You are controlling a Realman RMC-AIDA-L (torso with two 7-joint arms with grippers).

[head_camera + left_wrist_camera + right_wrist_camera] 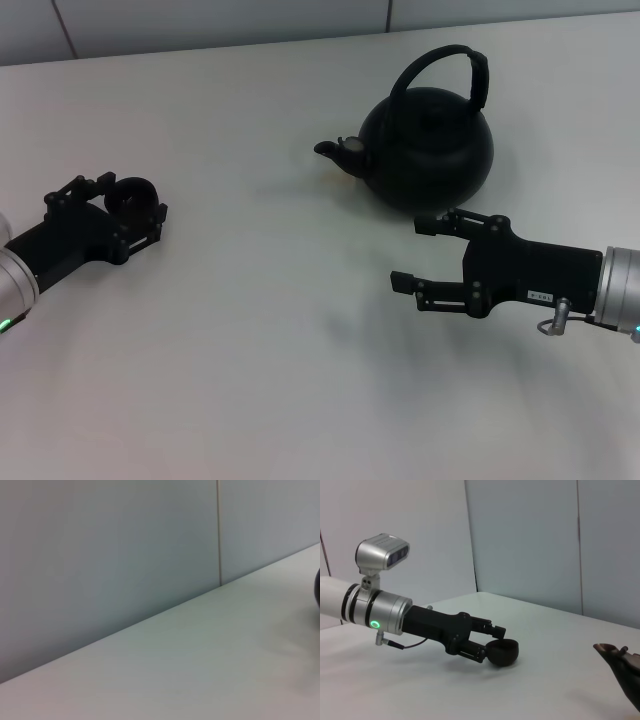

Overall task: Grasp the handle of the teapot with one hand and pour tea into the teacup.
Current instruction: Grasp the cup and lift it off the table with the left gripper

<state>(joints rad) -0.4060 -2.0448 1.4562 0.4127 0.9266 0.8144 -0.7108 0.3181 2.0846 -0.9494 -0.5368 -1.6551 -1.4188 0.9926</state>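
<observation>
The round black teapot [432, 145] stands at the back right of the table, its spout [330, 149] pointing left and its arched handle [447, 62] upright. My right gripper [412, 253] is open and empty, just in front of the teapot and clear of it. My left gripper [132, 200] is at the far left, open around the small black teacup [130, 190]. The right wrist view shows the left gripper [492, 642] open around the teacup [504, 652] on the table, with the teapot's spout [615, 655] at the edge. The left wrist view shows only a sliver of the teapot [318, 587].
The white table [260, 330] runs back to a grey panelled wall [125, 545]. Nothing else stands on the table between the two grippers.
</observation>
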